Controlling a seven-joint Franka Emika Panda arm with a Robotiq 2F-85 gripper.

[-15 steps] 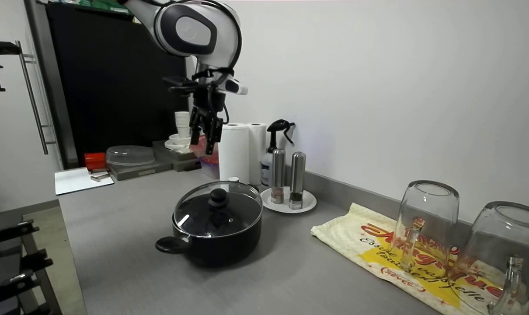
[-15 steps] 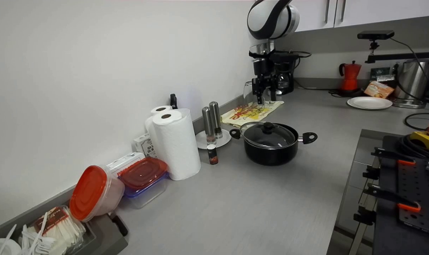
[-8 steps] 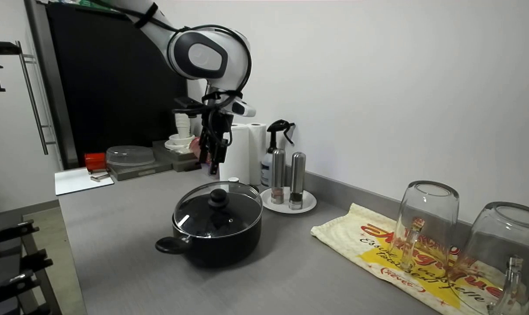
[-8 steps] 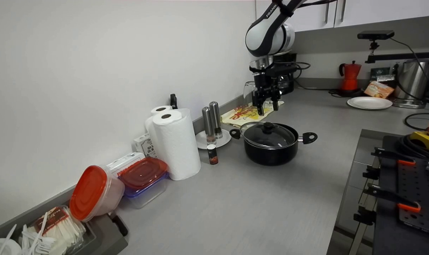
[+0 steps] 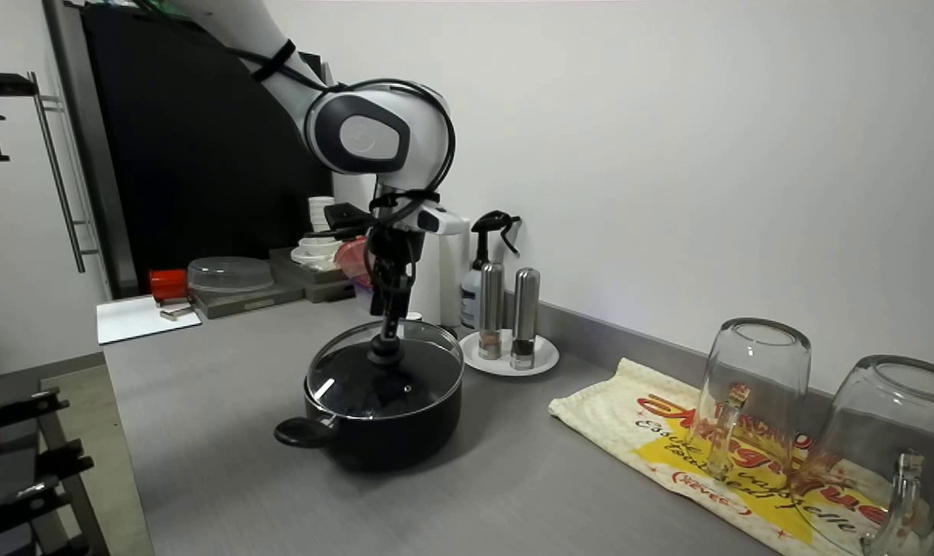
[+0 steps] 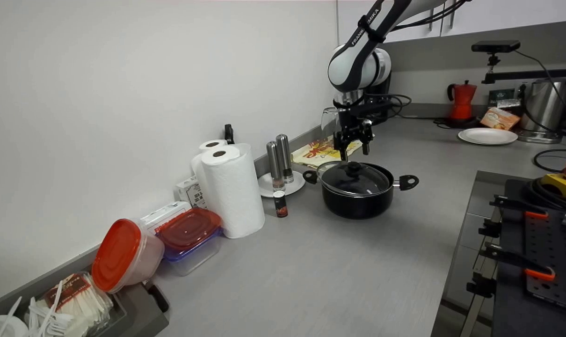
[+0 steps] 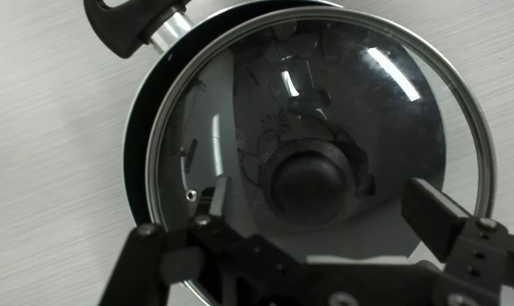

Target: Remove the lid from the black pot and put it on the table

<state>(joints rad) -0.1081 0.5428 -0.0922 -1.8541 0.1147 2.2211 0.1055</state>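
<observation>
The round glass lid (image 5: 351, 382) with its black knob (image 5: 384, 355) rests on the black pot (image 5: 394, 444). The lid also shows in an exterior view (image 6: 346, 182) and the wrist view (image 7: 393, 140). It sits off-centre, leaving a dark gap along one side of the pot (image 7: 137, 170). The pot stands on the grey table (image 5: 228, 440). My gripper (image 6: 354, 153) is open and empty, pointing down close above the lid. In the wrist view its fingers (image 7: 316, 187) stand apart on either side of the knob, touching nothing that I can see.
Two steel canisters (image 5: 525, 316) stand on a white plate (image 5: 548, 357) beside the pot, near the wall. Paper towel rolls (image 6: 234, 196) and a small spice jar (image 6: 280, 204) are close by. Upturned glass jugs (image 5: 752, 371) stand on a printed cloth (image 5: 614, 390).
My gripper has come down from well above the pot to close over the lid's knob, with fingers still open. The pot and lid have not moved.
</observation>
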